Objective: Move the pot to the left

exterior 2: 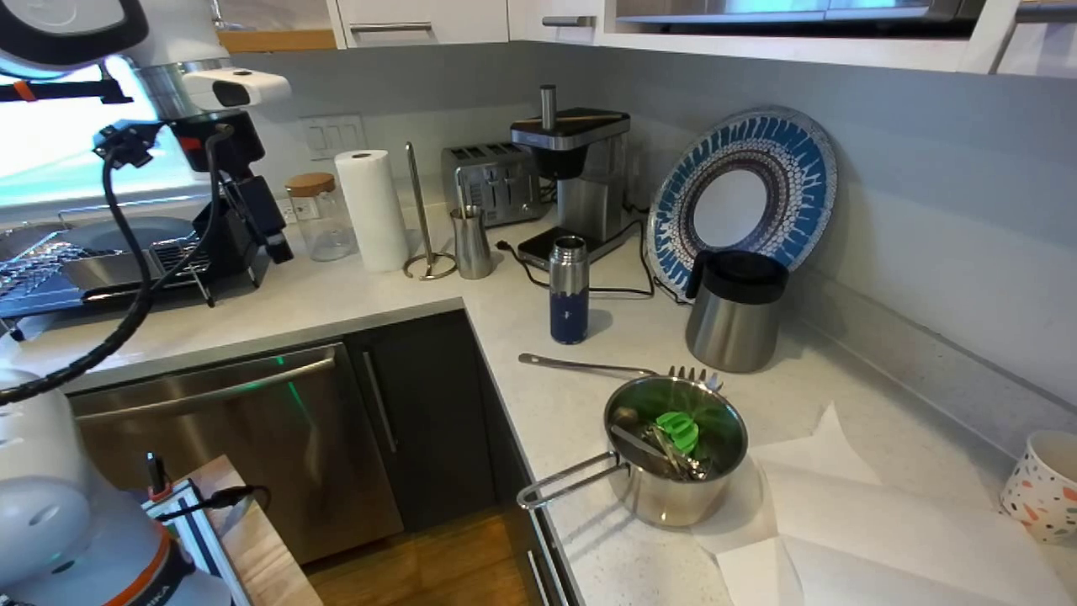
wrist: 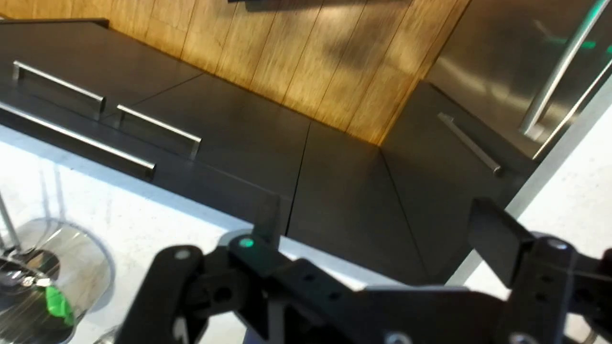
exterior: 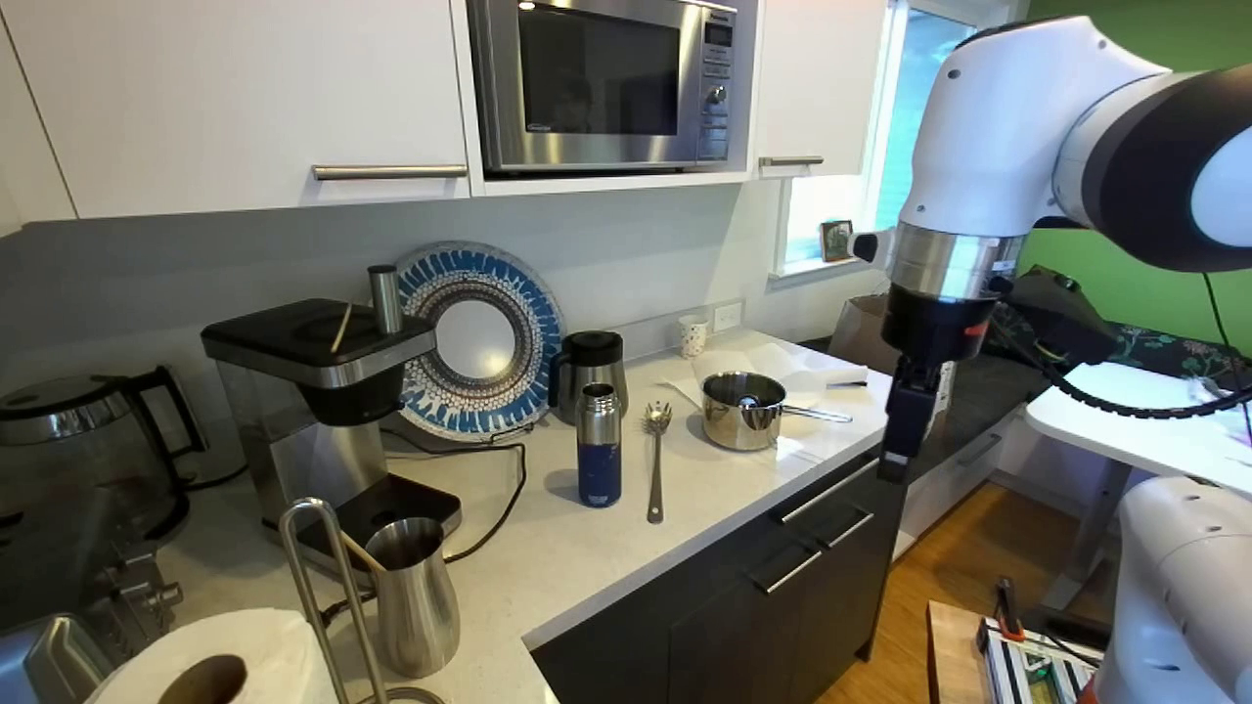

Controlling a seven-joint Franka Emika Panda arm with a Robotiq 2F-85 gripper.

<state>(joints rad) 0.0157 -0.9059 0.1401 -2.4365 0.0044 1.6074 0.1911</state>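
Pale countertop (exterior 2: 520, 324) bears the pot (exterior 2: 671, 500), handle (exterior 2: 580, 486) pointing toward the edge (exterior 2: 505, 404).

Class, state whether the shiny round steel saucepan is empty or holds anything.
Not empty: inside the saucepan, an exterior view shows a bright green object and silvery metallic items.
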